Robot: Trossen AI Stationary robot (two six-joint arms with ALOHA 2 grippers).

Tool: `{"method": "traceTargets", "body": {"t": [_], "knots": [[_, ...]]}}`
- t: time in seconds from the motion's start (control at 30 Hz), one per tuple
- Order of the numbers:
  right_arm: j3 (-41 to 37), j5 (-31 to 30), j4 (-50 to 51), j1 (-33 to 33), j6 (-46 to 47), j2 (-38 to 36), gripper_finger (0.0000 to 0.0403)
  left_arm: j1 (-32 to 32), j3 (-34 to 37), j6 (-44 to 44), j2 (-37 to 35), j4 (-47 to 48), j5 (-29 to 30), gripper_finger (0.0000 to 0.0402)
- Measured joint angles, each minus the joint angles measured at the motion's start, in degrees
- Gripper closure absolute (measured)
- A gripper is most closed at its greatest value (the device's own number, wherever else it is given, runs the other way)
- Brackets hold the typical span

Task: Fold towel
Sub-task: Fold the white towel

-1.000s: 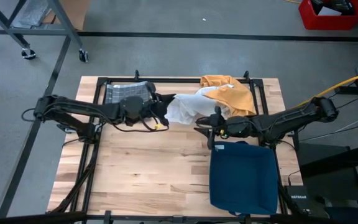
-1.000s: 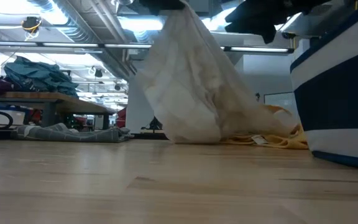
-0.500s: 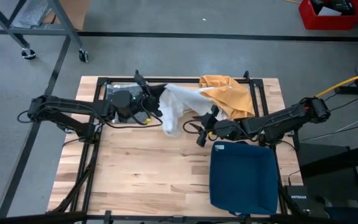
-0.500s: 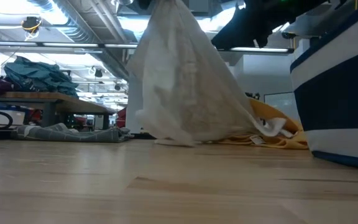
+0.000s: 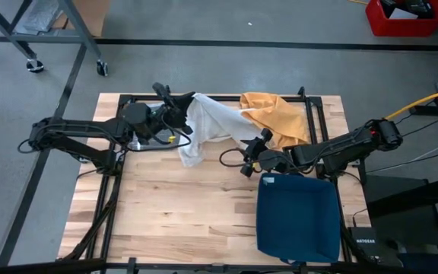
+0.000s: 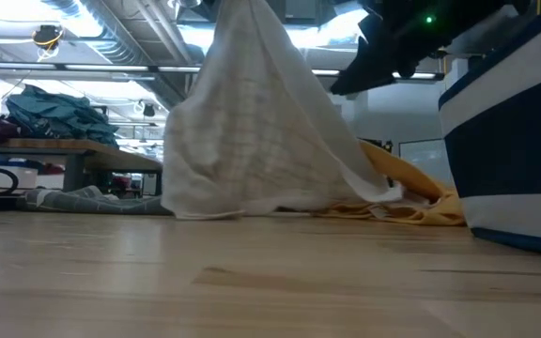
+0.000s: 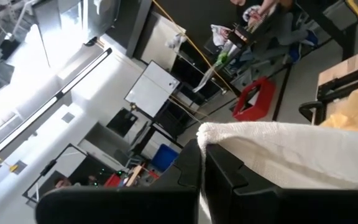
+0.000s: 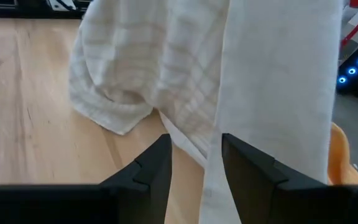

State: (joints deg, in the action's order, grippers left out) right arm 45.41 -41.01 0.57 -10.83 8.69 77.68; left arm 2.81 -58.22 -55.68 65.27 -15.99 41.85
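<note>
Pale wooden table [image 5: 188, 213], planked, framed by a black rail. At the near right corner, a dark blue bin [image 5: 298, 218], white-striped on its side in the low view. At the far edge, right of centre, a crumpled orange cloth [image 5: 277, 116]. Beside it and partly over it, the white towel [image 5: 211, 125]: thin, off-white, faint woven check, lifted by one bunched corner and hanging as a loose tent, lower hem just touching the table, one trailing edge lying across the orange cloth. Wide and draped at the bottom, narrowing to a point at the top in the low view. Left tool [image 5: 179, 116] near the far left of the table, clamped tight on the towel's raised corner; cloth edge pinched between the dark fingers [image 7: 225, 168] in the left wrist view. Right tool [image 5: 248, 160] mid-table just beside the bin, fingers [image 8: 157, 165] parted, empty, aimed at the hanging folds, close to the towel's lower edge.
</note>
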Motion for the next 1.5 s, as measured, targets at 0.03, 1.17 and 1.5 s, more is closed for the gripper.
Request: {"method": "traceTargets", "body": {"t": [0.03, 1.17, 1.5], "knots": [[0.0, 0.01, -0.08, 0.0, 0.01, 0.17, 0.026, 0.0, 0.0, 0.0, -0.18, 0.0, 0.0, 0.0401], [9.29, 13.69, -31.97, 8.28, -7.83, 4.11, 0.026, -3.33, 0.0, 19.69, 5.36, 9.44, -18.86, 0.0401], [14.37, 21.23, -19.89, 8.2, -5.08, 5.96, 0.026, -2.35, 0.0, 17.22, 6.1, 9.61, -18.64, 0.0401]]}}
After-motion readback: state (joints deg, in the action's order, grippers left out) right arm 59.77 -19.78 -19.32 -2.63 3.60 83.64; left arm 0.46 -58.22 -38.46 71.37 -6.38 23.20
